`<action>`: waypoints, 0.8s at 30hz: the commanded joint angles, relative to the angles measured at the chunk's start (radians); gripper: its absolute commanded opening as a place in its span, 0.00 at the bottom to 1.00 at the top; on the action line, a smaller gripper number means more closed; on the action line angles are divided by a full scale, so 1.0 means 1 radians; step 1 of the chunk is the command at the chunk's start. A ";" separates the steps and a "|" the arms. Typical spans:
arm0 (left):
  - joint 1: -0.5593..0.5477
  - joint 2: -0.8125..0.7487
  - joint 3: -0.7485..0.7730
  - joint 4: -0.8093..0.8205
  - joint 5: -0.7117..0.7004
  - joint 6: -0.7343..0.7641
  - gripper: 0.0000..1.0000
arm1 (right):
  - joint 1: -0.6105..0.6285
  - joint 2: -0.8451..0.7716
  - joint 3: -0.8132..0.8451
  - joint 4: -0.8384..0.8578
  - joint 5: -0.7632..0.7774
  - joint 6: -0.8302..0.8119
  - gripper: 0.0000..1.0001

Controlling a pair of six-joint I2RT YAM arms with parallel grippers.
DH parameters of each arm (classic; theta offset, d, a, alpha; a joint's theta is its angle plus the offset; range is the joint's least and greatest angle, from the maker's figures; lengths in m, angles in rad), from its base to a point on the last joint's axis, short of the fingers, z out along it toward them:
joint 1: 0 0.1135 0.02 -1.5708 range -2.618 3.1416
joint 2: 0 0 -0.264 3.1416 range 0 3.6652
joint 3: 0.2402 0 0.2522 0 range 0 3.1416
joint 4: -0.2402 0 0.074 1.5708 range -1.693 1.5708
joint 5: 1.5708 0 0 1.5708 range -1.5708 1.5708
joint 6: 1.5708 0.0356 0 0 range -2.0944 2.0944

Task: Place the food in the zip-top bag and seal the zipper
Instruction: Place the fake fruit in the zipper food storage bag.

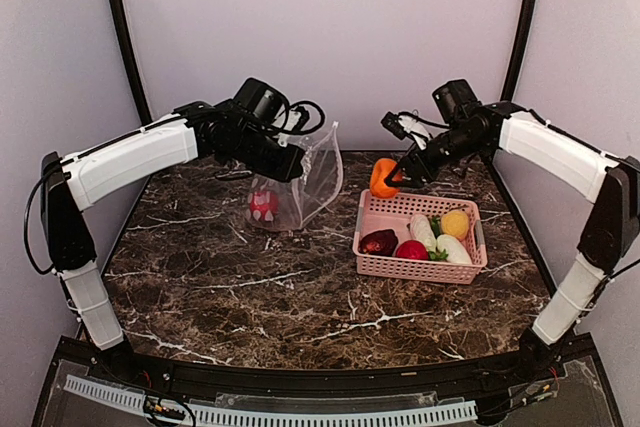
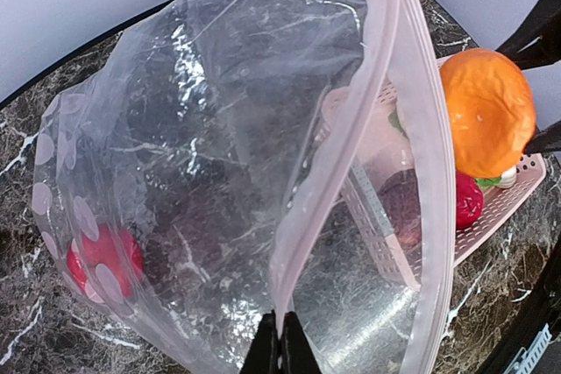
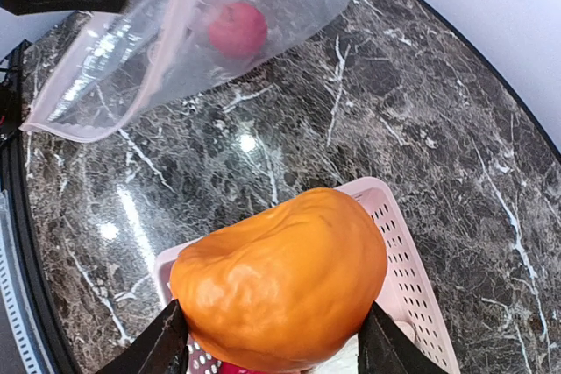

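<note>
My left gripper is shut on the pinkish zipper edge of the clear zip-top bag, holding its mouth up and open toward the right. One red food piece lies inside the bag, low in it. My right gripper is shut on an orange food piece, held just above the far left corner of the pink basket. The orange piece hangs right of the bag's mouth. More food stays in the basket: maroon, red, white-green, yellow.
The pink slotted basket stands on the dark marble table at centre right, close beside the bag. The enclosure's grey walls and black posts rise behind both arms. The table's front edge carries a black rail.
</note>
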 commanded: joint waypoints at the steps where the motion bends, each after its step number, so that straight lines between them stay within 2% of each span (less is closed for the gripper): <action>1: 0.005 -0.030 -0.012 0.044 0.066 -0.023 0.01 | 0.025 -0.087 0.016 -0.045 -0.086 -0.004 0.52; 8: 0.006 -0.012 0.001 0.052 0.096 -0.046 0.01 | 0.067 -0.178 -0.006 0.003 -0.236 0.008 0.53; 16: 0.005 -0.001 0.044 0.039 0.137 -0.067 0.01 | 0.108 -0.066 0.138 -0.003 -0.357 0.054 0.53; 24: 0.002 -0.010 0.066 0.007 0.166 -0.079 0.01 | 0.155 0.033 0.211 0.020 -0.352 0.051 0.53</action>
